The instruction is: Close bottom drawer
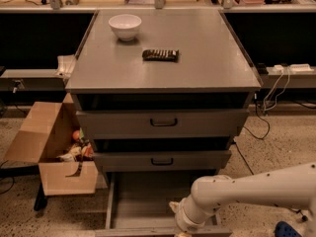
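Observation:
The bottom drawer [140,201] of the grey cabinet is pulled far out; its deep plain tray shows bare, and its front panel lies along the lower edge of the view. My white arm [247,191] reaches in from the right. My gripper [178,227] is at the drawer's front panel, right of its middle, mostly cut off by the frame edge. The drawer's handle is hidden.
The mid-sized drawer front [162,160] and the taller top drawer front [163,122] stand slightly out. A white bowl [125,26] and a dark flat item [160,55] lie on the cabinet top. An open cardboard box [49,152] stands left; cables [269,95] run right.

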Tool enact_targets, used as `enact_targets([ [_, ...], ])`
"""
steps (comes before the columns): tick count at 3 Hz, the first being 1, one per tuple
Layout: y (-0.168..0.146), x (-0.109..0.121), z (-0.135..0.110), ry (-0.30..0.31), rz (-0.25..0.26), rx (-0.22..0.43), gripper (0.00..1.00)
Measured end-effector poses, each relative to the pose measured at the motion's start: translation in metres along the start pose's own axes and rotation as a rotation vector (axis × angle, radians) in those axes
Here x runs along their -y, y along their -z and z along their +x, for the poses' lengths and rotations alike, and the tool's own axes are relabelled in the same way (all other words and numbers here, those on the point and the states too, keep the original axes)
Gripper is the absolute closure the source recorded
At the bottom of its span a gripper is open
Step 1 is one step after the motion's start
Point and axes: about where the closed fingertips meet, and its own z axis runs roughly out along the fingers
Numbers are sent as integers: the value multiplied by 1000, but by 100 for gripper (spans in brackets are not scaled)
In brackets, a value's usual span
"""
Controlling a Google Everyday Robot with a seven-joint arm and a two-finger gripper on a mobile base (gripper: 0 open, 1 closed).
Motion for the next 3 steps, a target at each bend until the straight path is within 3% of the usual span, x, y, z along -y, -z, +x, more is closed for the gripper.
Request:
enact_targets([
  [1, -45, 9, 13, 4, -36, 14, 0],
  [2, -82, 24, 32, 8, -79, 107, 0],
  [3, -112, 29, 57, -14, -133, 238, 12],
])
